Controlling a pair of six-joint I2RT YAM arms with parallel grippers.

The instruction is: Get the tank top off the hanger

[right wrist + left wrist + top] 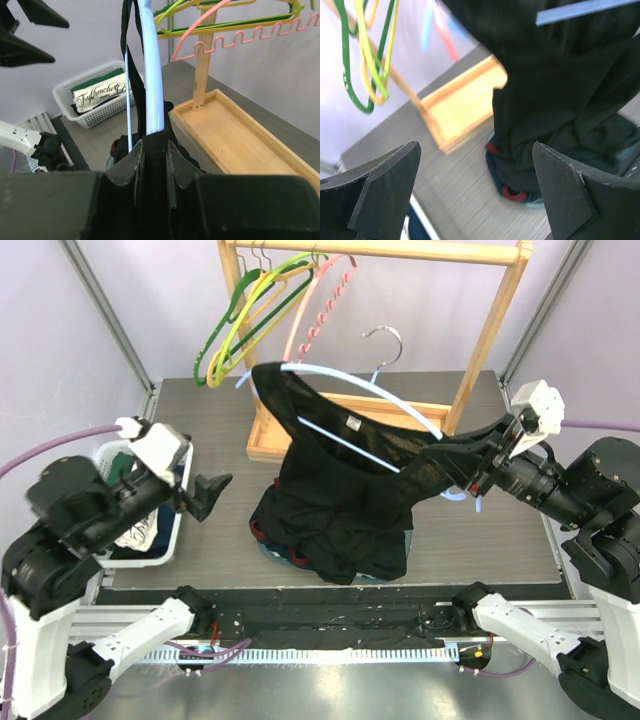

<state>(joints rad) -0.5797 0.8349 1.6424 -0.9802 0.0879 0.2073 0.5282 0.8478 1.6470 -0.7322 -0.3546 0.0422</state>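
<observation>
Bright even light, soft shadows, left wrist background blurred

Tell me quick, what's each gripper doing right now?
Left gripper: open, holding nothing.
Right gripper: closed on the hanger, with the tank top hanging on it.

The black tank top [340, 510] is still on the pale blue hanger [372, 389], its straps stretched along the hanger's arms and its body sagging in a crumpled heap onto the middle of the table [220, 540]. The hanger sits tilted in the air with its metal hook pointing up. Its right end is pinched, together with a strap, in the right gripper [155, 142].
</observation>
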